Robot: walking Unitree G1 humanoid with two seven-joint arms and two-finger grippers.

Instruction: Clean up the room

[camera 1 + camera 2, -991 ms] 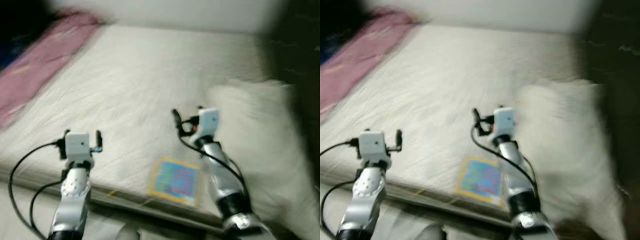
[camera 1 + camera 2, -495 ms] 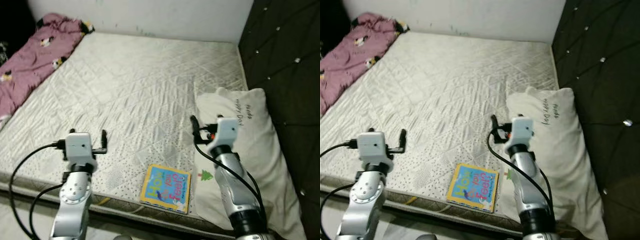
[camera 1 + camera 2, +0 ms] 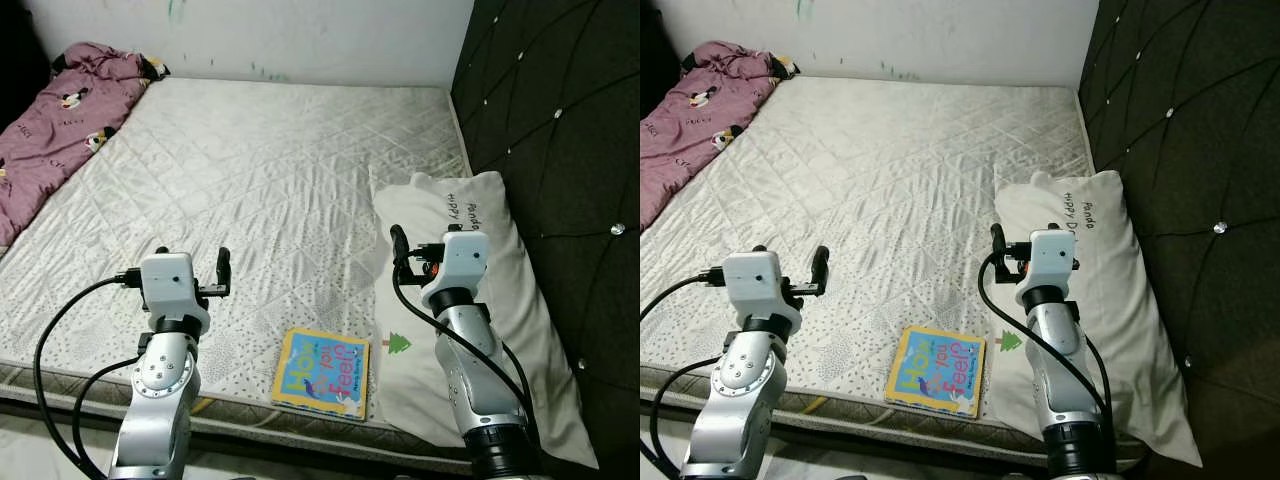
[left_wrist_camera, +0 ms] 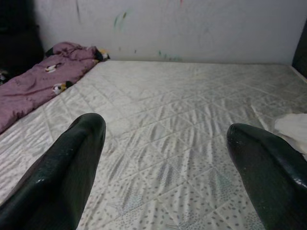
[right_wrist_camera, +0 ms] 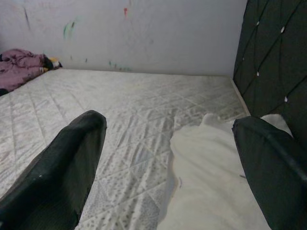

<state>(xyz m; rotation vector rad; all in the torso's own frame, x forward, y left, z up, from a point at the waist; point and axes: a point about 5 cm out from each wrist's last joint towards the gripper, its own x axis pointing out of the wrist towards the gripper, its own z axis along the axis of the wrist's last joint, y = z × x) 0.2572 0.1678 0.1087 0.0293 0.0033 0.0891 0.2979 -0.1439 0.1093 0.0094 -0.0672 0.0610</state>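
Surface: bare quilted mattress (image 3: 290, 170) against a marked white wall, dark tufted headboard along its right edge.
Far left corner: crumpled pink blanket (image 3: 60, 100).
Left gripper (image 3: 192, 268): held above the near edge, fingers spread, empty.
Near edge, middle: colourful children's book (image 3: 322, 372) lying flat, just beside the pillow's corner.
Right gripper (image 3: 400, 252): raised over the pillow's inner edge, fingers parted, empty.
Right edge: white pillow (image 3: 470, 300), lengthwise along the headboard.
Containers: none seen.
Step advice: likely the book first; lower a gripper to its near edge and pinch there rather than pressing flat.
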